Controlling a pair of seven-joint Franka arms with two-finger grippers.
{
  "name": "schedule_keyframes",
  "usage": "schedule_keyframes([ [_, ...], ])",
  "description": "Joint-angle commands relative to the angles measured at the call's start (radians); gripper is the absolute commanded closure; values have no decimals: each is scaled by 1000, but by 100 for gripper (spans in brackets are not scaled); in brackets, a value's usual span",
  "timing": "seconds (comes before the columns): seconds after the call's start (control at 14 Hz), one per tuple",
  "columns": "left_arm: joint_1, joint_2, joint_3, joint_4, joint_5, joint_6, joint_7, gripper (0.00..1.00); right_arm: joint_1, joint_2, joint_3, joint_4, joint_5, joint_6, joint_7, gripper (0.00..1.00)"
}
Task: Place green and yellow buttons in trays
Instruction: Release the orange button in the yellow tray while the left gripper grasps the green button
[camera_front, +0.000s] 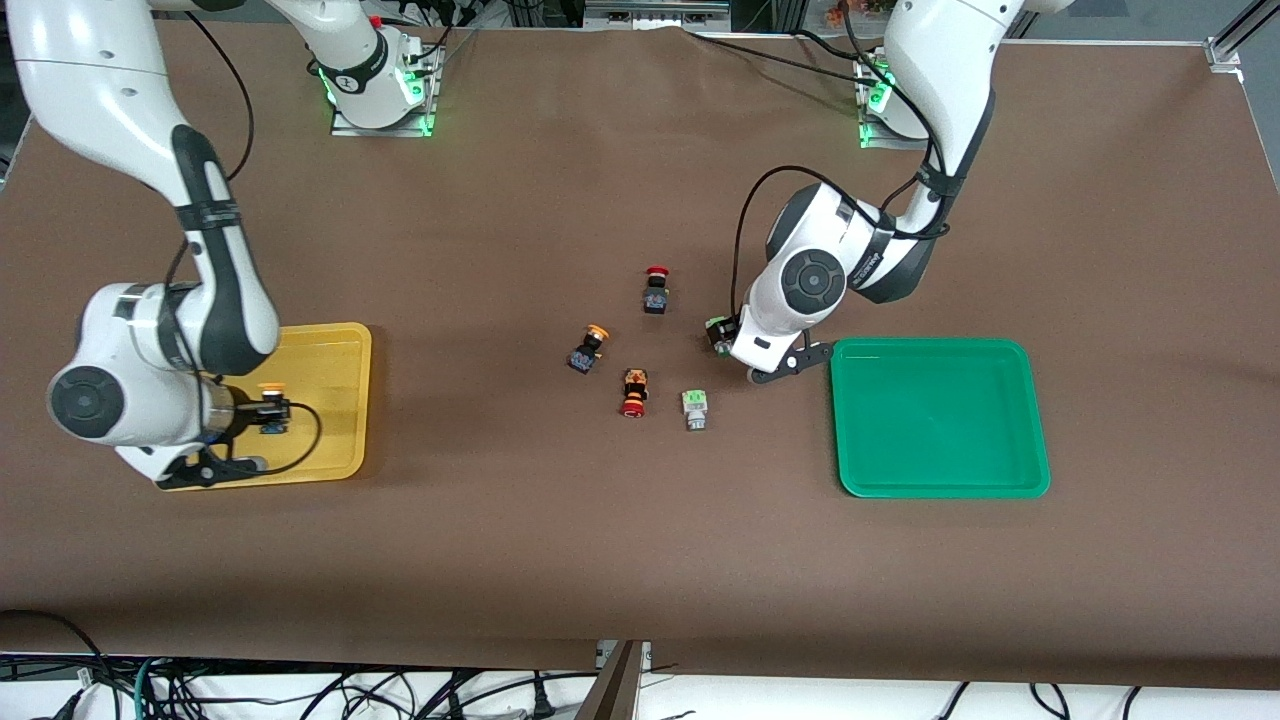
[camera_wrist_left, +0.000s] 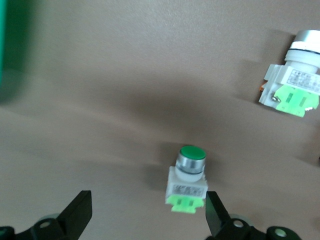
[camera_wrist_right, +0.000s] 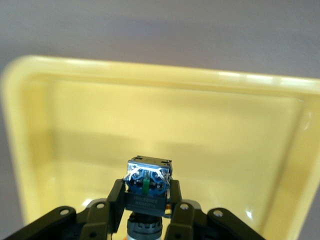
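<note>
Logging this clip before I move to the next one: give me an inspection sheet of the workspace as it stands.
Surface: brown table, one covering.
Job's things: yellow tray at the right arm's end; green tray at the left arm's end, nothing in it. One yellow button held over the yellow tray, another mid-table. One green button under the left gripper.
Clutter: two red-capped buttons and a white-capped one mid-table.
Grippers: left gripper open, above the green button; right gripper shut on the yellow button.
Cables: black leads along both arms.
Surroundings: cable tangle below the table's edge.
</note>
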Motion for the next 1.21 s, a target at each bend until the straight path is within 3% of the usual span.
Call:
schedule_keyframes([
  [0.0, -32, 40, 7, 6, -35, 57, 1, 0, -63, -40, 16, -126, 12, 115, -89, 100],
  [0.21, -61, 62, 7, 29, -39, 57, -2, 0, -79, -39, 16, -157, 28, 146, -89, 100],
  [0.29, -67, 68, 7, 42, -44, 57, -4, 0, -80, -36, 16, -157, 50, 146, -89, 71],
  [0.36, -73, 74, 7, 46, -44, 58, -13, 0, -82, -34, 16, -151, 70, 143, -84, 13],
  [0.43, -73, 80, 7, 48, -42, 60, -14, 0, -80, -39, 18, -141, 88, 133, -78, 0],
  [0.64, -73, 102, 7, 45, -36, 72, -2, 1, -48, -86, 82, -92, 102, 44, 34, 0],
  [0.71, -73, 100, 7, 45, -36, 71, -1, 21, -33, -90, 111, -78, 99, 15, 148, 0],
  [0.79, -75, 102, 7, 45, -35, 62, 2, 67, -14, -96, 143, -78, 98, -10, 257, 0],
  [0.86, -79, 102, 5, 46, -35, 55, 1, 96, 7, -96, 169, -80, 99, -16, 353, 0],
  [1.14, -73, 85, 11, 48, -29, 49, 19, 100, 186, -65, 193, -89, 104, 28, 708, 0],
])
